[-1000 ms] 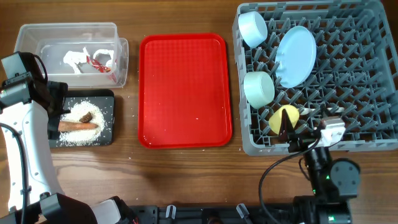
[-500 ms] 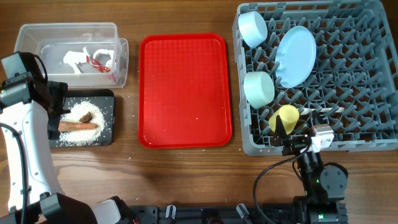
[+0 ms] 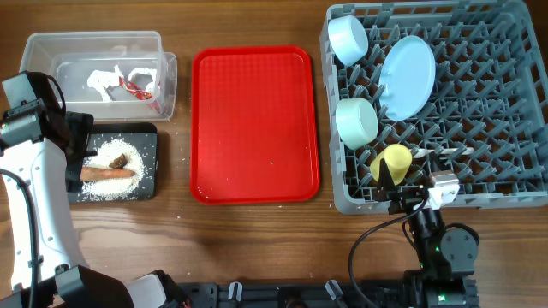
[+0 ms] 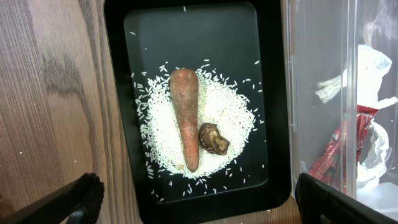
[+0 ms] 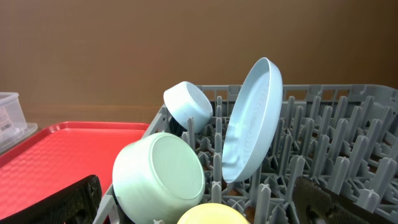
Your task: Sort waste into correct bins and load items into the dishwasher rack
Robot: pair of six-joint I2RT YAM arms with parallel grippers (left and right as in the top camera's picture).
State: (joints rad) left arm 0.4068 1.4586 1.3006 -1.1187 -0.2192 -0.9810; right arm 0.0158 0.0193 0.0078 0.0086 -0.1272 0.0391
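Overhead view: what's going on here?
Nothing is gripped. Left gripper, fingers open, hovers over the shallow black tray of white rice-like grains, orange-brown carrot-like stick and small brown lump. Red crinkled wrapper and white torn scraps lie in the clear plastic tub. Right gripper, open, faces the grey plastic rack holding pale blue plate, pale green bowl, light blue bowl, yellow cup.
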